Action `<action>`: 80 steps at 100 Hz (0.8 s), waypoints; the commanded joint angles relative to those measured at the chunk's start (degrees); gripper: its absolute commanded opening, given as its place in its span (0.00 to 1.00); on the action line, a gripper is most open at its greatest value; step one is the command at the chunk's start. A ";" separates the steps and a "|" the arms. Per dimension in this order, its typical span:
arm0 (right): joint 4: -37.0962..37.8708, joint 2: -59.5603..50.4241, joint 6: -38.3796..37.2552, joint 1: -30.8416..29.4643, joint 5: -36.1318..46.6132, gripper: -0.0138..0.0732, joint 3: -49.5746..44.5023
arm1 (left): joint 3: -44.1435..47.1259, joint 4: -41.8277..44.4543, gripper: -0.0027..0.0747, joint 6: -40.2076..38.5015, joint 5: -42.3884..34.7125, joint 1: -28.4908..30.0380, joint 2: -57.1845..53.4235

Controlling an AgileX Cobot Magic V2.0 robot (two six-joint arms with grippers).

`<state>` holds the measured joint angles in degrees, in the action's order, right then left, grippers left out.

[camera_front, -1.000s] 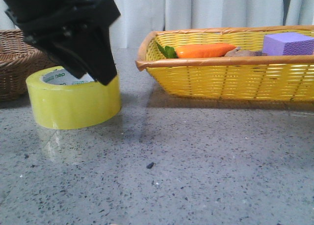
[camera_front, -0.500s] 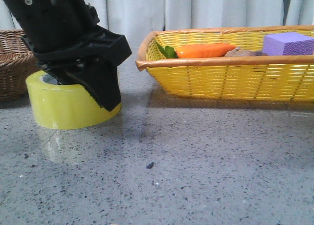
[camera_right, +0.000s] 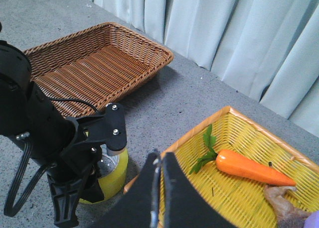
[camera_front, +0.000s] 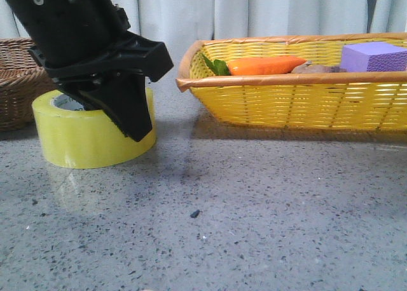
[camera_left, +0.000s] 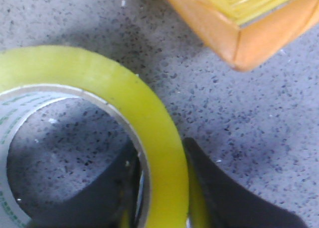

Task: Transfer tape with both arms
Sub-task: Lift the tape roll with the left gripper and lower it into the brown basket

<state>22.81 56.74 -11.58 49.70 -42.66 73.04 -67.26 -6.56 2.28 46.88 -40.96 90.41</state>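
Left of the yellow woven basket, my left gripper straddles the wall of the wide glossy yellow tape roll.
One black finger sits inside the white core, one outside, clamped on the roll where it stands on the grey speckled table. My right gripper hangs above the basket's near edge, fingers pressed together, holding nothing. An orange carrot lies inside the basket.

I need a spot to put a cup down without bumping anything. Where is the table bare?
The grey table is bare across the front, below the yellow basket, and in the strip between that basket and the tape. It is crowded at the left: the left gripper straddles the tape's wall, with the brown basket just behind.
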 commanded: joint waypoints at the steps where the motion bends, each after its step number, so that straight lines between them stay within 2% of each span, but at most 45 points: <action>1: 1.96 -0.95 -0.03 -0.14 3.96 0.08 1.36 | -2.92 -1.19 0.01 0.06 -1.59 -0.60 -2.35; 35: 1.96 -0.95 -0.03 -0.14 3.84 0.08 1.36 | -13.54 -0.58 0.01 0.47 7.78 -0.60 -2.45; 53: 1.96 -0.95 -0.03 -0.14 3.84 0.08 1.36 | -20.80 4.78 0.01 0.47 13.18 -0.37 -2.80; 70: 1.96 -0.95 -0.03 -0.14 3.74 0.08 1.12 | -26.47 8.56 0.01 0.47 16.05 3.35 -4.37; 80: 1.96 -0.95 -0.03 -0.14 3.74 0.08 1.12 | -27.59 9.24 0.01 0.47 16.13 8.05 -5.87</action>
<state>22.81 56.74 -11.68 49.70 -42.77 72.83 -91.89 0.74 2.63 65.24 -36.17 88.59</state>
